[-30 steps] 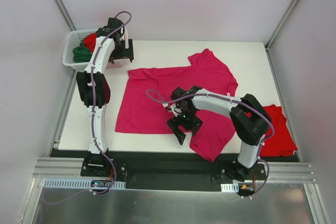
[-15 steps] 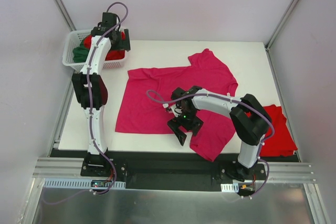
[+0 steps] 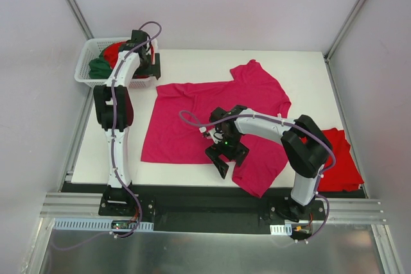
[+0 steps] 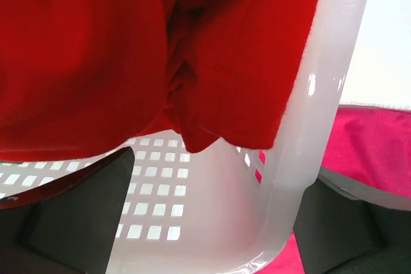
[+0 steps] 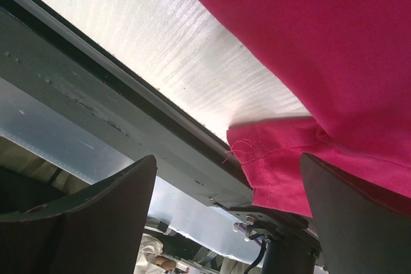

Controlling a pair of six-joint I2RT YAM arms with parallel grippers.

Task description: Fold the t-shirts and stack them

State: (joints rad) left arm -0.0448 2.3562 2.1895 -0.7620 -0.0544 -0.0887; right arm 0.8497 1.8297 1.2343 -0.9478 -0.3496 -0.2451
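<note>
A magenta-pink t-shirt [image 3: 218, 110] lies spread across the middle of the table. My right gripper [image 3: 226, 157] hovers open at its front hem, and the hem corner [image 5: 270, 165] shows between the fingers without being pinched. A bright red t-shirt [image 3: 338, 158] lies at the right edge. In the white lattice basket [image 3: 87, 75] lie a red t-shirt [image 3: 115, 51] and a dark green one [image 3: 99, 66]. My left gripper [image 3: 149, 65] is open at the basket's right end. In its wrist view the basket wall [image 4: 192, 210] stands between the fingers, with red cloth [image 4: 128, 49] above.
The basket stands at the table's far left corner. A metal rail [image 3: 212, 208] runs along the near edge under the arm bases, close to the right gripper. Grey walls enclose the table on three sides.
The left gripper moved down a little and now sits at the basket's right end. The right arm and the magenta shirt have not moved.
</note>
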